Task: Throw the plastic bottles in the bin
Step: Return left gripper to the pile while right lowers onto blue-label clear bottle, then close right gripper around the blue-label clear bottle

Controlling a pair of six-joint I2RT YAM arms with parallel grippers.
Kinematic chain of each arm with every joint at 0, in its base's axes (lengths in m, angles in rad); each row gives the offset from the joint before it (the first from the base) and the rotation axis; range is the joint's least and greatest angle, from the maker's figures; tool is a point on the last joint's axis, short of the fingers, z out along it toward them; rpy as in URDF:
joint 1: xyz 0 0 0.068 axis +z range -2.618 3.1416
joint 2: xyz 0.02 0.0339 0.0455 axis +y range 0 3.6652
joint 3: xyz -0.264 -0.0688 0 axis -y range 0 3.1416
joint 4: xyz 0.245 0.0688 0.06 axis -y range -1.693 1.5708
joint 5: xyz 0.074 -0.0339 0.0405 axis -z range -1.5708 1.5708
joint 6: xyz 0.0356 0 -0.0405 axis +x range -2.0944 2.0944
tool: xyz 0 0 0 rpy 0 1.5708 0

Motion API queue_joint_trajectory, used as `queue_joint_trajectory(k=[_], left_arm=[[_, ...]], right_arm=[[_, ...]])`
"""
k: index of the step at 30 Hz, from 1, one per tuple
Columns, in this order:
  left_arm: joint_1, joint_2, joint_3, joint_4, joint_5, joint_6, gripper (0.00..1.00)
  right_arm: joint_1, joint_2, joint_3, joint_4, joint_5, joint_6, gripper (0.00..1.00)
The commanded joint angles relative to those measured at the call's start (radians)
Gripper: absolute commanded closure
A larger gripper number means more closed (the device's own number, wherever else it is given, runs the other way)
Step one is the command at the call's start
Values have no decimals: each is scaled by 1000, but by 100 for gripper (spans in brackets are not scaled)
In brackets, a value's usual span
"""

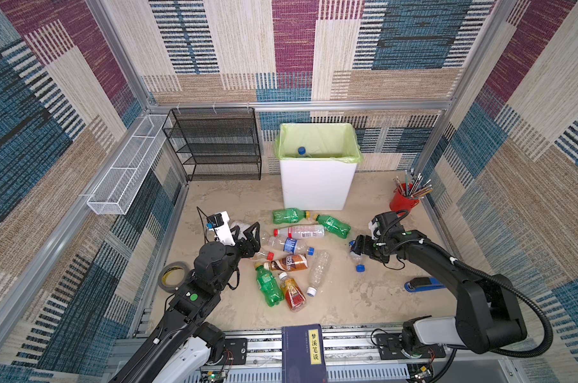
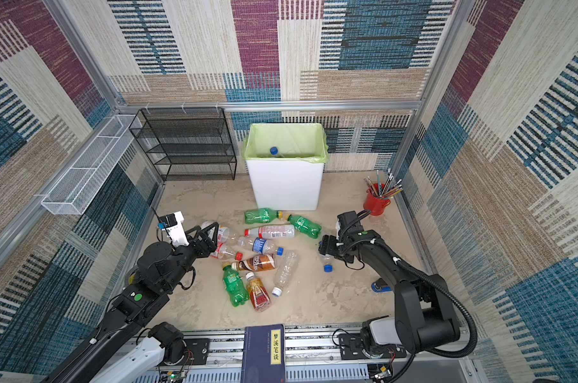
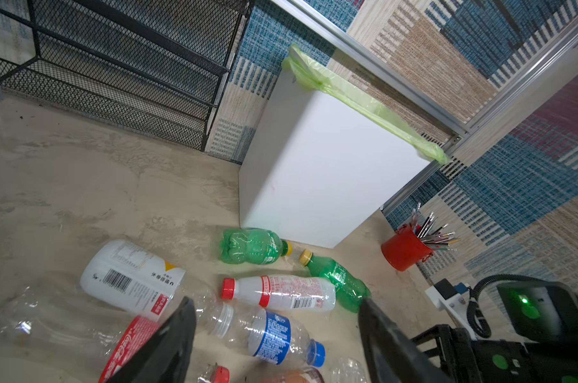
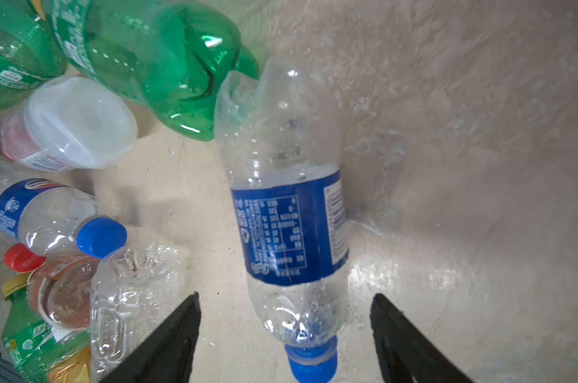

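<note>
Several plastic bottles lie in a pile in front of the bin (image 1: 317,185), white with a green bag; one blue-capped bottle (image 1: 301,151) lies inside. My left gripper (image 1: 246,228) hovers open over the pile's left side. In the left wrist view a clear blue-labelled bottle (image 3: 271,335) shows between the jaws, untouched. My right gripper (image 1: 353,247) is open over a separate clear bottle with blue label and cap (image 4: 287,215), right of the pile. The jaws stand either side of its neck end with gaps.
A black mesh rack (image 1: 214,142) and a white wire basket (image 1: 125,172) stand at the back left. A red cup of pencils (image 1: 403,199) is at the back right. A tape roll (image 1: 173,275), a blue stapler (image 1: 420,285) and a book (image 1: 302,351) lie near the front.
</note>
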Motion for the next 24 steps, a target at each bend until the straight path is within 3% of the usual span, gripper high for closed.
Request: queue_joint_trajectory(k=[1,11,20,24], left_arm=[[0,-29,-1,-117,-28,-67,24],[0,-136,-19,-234,-48,-113,25],[0,-192,-10,-319,26,-136,26],[0,-214,-9,-336,61,-123,26]], right_arm=[[1,25,2,65,5,-18,19],[1,110,10,146,25,-1,24],[1,107,4,142,77,58,35],[1,91,-40,183,48,106,38]])
